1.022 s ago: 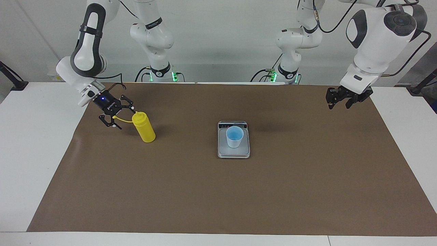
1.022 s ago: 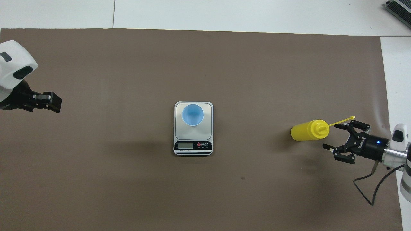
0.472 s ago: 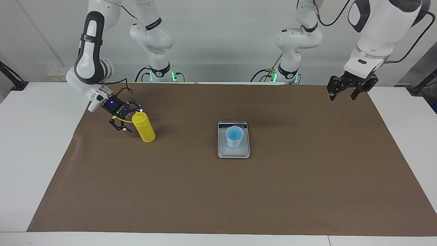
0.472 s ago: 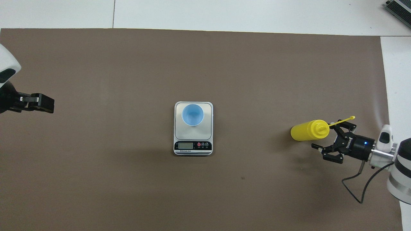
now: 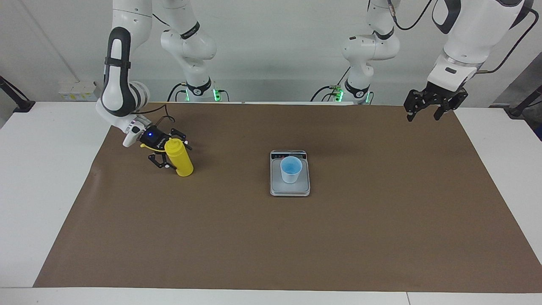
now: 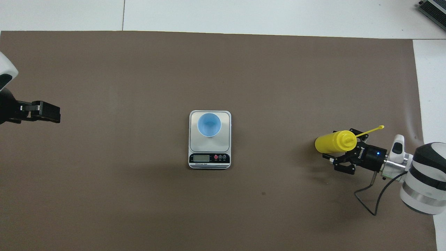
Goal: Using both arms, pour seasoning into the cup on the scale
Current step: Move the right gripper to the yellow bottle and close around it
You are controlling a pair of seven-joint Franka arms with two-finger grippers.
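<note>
Seasoning: yellow cylindrical plastic squeeze bottle (image 5: 179, 159) with domed nozzle top, upright on the brown paper mat (image 5: 271, 237), left of centre in the facing view, lower right in the overhead view (image 6: 335, 141); toward the right arm's end of the table, well apart from the scale.
Cap strap: thin yellow tethered strap (image 6: 370, 130), sticking out from the nozzle toward the right edge of the overhead view.
Right gripper: black two-fingered gripper (image 5: 170, 153), low at the bottle, fingers spread wide on either side of the bottle's upper body; gaps visible, not yet closed on it; also at lower right of the overhead view (image 6: 336, 157).
Left gripper: black two-fingered gripper (image 5: 428, 109), raised over the mat's corner at upper right of the facing view, waiting; fingers apart, holding nothing; at the left edge of the overhead view (image 6: 52, 112).
Cup: small light blue tapered plastic cup (image 5: 291, 169), no handle, upright on the scale's weighing plate at frame centre; in the overhead view (image 6: 209, 124) on the plate's half farther from the robots.
Scale: flat rectangular silver-grey digital kitchen scale (image 5: 275, 186), centre of the mat; dark display strip (image 6: 209, 158) at the end nearer the robots.
</note>
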